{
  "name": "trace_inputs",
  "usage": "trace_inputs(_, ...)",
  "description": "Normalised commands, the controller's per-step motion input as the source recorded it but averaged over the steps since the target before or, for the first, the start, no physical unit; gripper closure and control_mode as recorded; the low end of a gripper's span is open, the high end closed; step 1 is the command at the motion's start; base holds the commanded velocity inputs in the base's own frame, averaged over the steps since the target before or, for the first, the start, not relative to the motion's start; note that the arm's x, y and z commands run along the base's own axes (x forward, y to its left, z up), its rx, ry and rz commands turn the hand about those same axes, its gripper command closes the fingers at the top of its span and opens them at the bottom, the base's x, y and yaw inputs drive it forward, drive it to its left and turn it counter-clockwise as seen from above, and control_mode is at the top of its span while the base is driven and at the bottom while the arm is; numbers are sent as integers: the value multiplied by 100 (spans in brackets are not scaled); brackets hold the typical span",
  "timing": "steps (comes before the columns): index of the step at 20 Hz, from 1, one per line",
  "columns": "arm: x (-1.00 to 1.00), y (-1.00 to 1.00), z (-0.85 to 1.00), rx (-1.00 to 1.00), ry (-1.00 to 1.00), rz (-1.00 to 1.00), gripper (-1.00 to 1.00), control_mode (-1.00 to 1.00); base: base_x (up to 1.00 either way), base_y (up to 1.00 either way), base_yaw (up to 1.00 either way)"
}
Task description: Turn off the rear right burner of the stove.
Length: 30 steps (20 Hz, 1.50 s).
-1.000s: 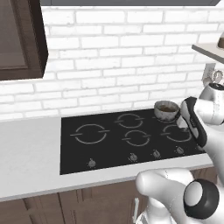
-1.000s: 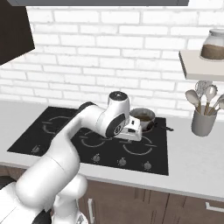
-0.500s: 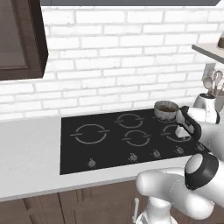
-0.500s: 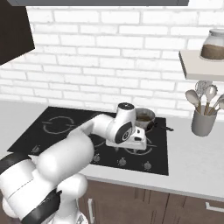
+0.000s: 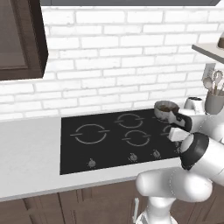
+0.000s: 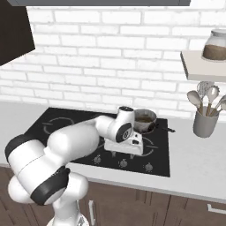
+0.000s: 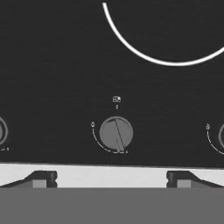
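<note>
The stove [image 5: 113,148] is a flat black glass cooktop with grey rings and a row of round knobs [image 5: 132,156] along its front edge. A small grey pot [image 5: 165,109] stands on its rear right corner and covers the rear right burner's ring. My gripper [image 6: 123,154] hangs low over the right part of the knob row, open and holding nothing. In the hand view its fingertips [image 7: 41,178] stand wide apart on either side of one knob [image 7: 116,133], whose pointer line aims down and slightly right. A burner ring's arc [image 7: 131,49] curves beyond that knob.
Neighbouring knobs sit at the left edge [image 7: 1,131] and right edge [image 7: 221,135] of the hand view. A grey utensil holder [image 6: 205,123] stands on the counter right of the stove, below a shelf with a jar [image 6: 216,46]. A brick wall is behind.
My hand has come down and toward the stove's front edge, from beside the pot to just above the knob row. The pot and the camera views have stayed put.
</note>
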Motion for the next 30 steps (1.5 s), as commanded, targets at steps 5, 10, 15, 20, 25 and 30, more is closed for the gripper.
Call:
trace_inputs(5,0,1,-37,8,4,0,-100,-100,0,0,0)
trace_inputs(10,8,0,-25,3,0,2,-100,-100,0,0,0)
trace_inputs(15,8,-4,-25,0,-2,6,-100,-100,0,0,0)
trace_inputs(20,2,-15,-21,0,-2,20,-100,-100,0,0,0)
trace_inputs(25,0,0,-1,0,0,5,-100,-100,0,0,0)
trace_inputs(30,-4,21,0,-3,-3,1,-100,-100,0,0,0)
